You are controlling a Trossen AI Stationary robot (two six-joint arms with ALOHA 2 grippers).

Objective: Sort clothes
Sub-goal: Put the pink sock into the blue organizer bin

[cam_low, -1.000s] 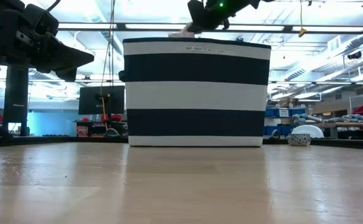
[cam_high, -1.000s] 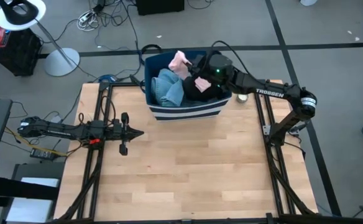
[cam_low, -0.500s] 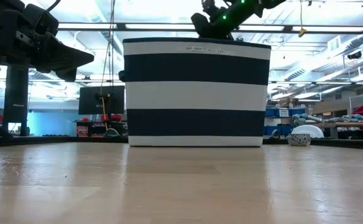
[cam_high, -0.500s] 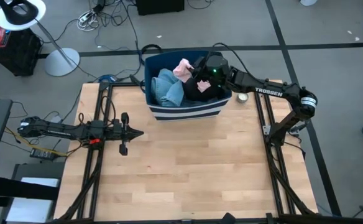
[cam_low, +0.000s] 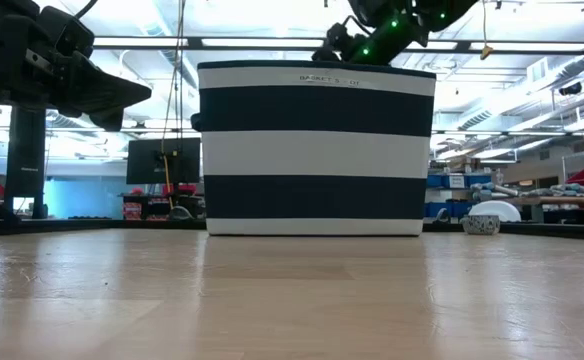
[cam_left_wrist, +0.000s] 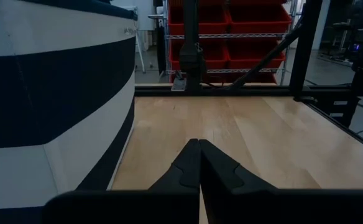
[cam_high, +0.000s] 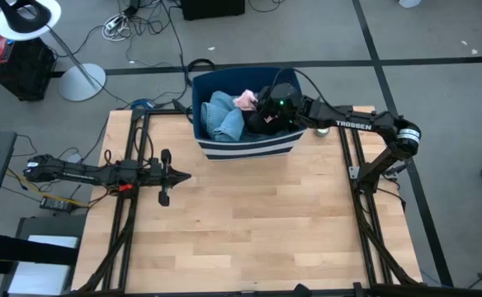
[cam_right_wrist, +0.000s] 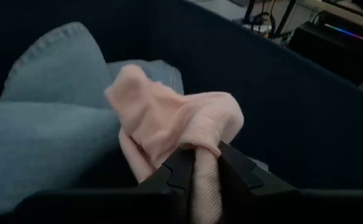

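One right gripper (cam_right_wrist: 205,163) reaches into bin (cam_high: 224,148), pinching pink garment (cam_right_wrist: 169,124); left gripper (cam_left_wrist: 199,163) closed, idle.

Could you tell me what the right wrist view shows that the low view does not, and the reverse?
Only the right wrist view shows the bin's contents: the right gripper shut on a pink garment, with light blue denim beside it. Only the low view shows the bin's striped outside standing on the table, the right arm reaching over its rim, and the left arm waiting to one side. Both show the bin.
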